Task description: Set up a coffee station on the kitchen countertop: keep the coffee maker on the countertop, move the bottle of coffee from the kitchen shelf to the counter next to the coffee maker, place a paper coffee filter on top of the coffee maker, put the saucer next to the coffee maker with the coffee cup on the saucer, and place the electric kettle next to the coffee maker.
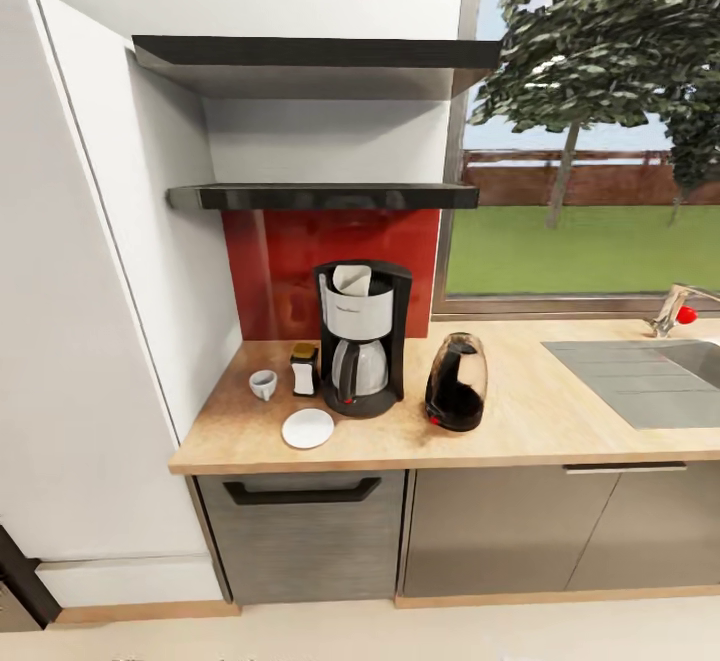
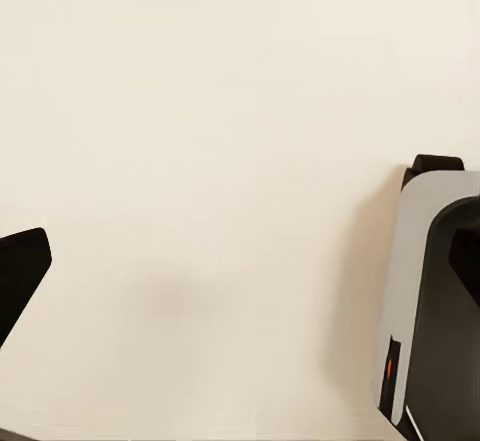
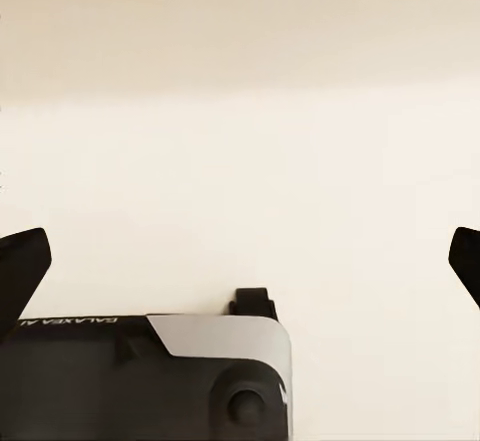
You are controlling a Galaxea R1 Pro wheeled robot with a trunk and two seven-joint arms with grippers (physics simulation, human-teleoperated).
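On the wooden countertop [image 1: 540, 411] stands the black and white coffee maker [image 1: 361, 336], with a paper coffee filter [image 1: 351, 279] in its top. Just left of it is the bottle of coffee [image 1: 304, 368] with a dark lid. Further left the small white coffee cup [image 1: 263, 384] rests directly on the counter. The white saucer [image 1: 308, 428] lies bare near the counter's front edge, apart from the cup. The dark electric kettle [image 1: 456, 382] stands right of the coffee maker. My left gripper [image 2: 240, 281] and right gripper [image 3: 240, 261] hang open over pale floor, holding nothing.
Two dark shelves [image 1: 320, 196] hang above the coffee maker, against a red backsplash [image 1: 270, 271]. A sink [image 1: 650, 376] with a faucet [image 1: 675, 309] is at the counter's right. A tall white cabinet [image 1: 80, 341] borders the left. Parts of my base [image 3: 170, 381] appear in the wrist views.
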